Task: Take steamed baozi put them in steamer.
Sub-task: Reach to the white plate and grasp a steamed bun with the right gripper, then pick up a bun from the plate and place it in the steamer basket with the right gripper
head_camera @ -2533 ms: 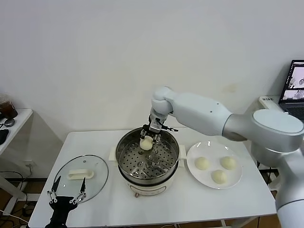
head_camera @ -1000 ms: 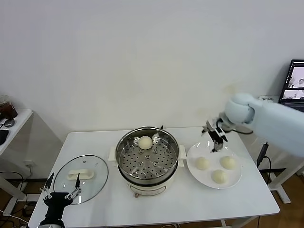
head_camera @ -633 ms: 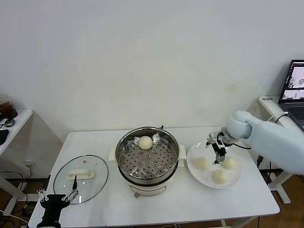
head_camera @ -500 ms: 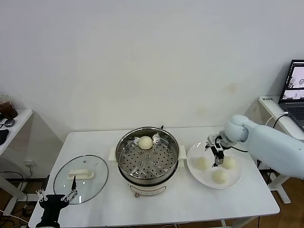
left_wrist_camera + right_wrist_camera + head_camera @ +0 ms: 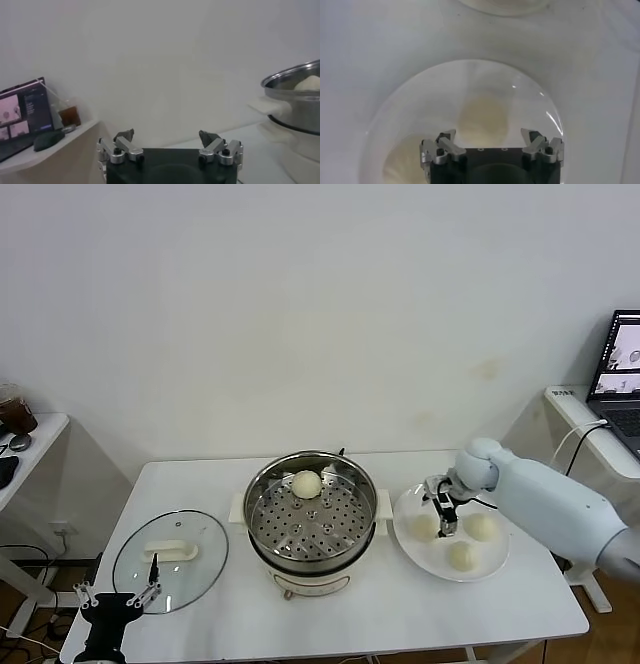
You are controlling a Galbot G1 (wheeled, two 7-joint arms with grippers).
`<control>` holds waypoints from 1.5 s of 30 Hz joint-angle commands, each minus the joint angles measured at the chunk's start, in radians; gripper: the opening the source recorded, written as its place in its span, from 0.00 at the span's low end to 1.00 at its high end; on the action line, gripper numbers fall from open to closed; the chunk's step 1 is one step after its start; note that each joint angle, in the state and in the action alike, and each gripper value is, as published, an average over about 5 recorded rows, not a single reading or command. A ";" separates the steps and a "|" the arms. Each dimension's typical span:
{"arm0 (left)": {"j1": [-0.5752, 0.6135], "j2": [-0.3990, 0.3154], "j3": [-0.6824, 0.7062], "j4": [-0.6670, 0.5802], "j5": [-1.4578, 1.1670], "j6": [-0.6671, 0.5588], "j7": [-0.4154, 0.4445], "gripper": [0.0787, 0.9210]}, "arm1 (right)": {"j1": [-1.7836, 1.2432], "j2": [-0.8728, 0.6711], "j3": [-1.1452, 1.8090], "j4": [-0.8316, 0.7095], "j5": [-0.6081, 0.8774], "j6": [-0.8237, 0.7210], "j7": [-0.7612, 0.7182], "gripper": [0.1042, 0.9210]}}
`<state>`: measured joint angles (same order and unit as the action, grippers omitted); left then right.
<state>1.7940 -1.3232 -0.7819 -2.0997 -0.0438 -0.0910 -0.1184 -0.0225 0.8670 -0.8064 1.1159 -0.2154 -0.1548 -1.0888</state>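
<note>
white table [image 5: 400, 614], smooth domed baozi [image 5: 426, 527]

My steamer [image 5: 311, 519] is shiny perforated steel on white plastic; the baozi [image 5: 306, 483] look smooth and matt, the plate [image 5: 412, 542] glossy white, the lid [image 5: 170, 560] clear glass.

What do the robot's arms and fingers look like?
The right arm is smooth, rounded, pale white with a ball-like joint. Both the right gripper and the left gripper have a black body and silvery metal fingers with screws and dark tips.
</note>
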 commanded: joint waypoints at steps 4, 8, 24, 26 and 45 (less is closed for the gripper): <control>0.001 0.000 -0.001 -0.001 0.000 0.001 -0.001 0.88 | -0.025 0.039 0.019 -0.055 -0.024 0.006 -0.016 0.77; -0.001 -0.001 -0.001 -0.001 0.000 0.001 -0.001 0.88 | -0.024 0.037 0.021 -0.048 -0.028 0.001 -0.024 0.66; 0.001 0.003 0.005 -0.024 0.007 0.004 -0.002 0.88 | 0.318 -0.143 -0.128 0.194 0.236 -0.089 -0.050 0.44; -0.006 0.009 0.010 -0.023 0.006 0.007 -0.001 0.88 | 0.448 -0.161 -0.218 0.238 0.320 -0.120 -0.043 0.44; -0.067 0.049 0.055 0.023 -0.009 0.045 0.012 0.88 | 0.791 0.242 -0.509 0.504 0.941 -0.560 0.276 0.46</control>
<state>1.7378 -1.2785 -0.7323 -2.0819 -0.0513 -0.0535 -0.1061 0.7038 0.9238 -1.2325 1.5153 0.4709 -0.5105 -0.9707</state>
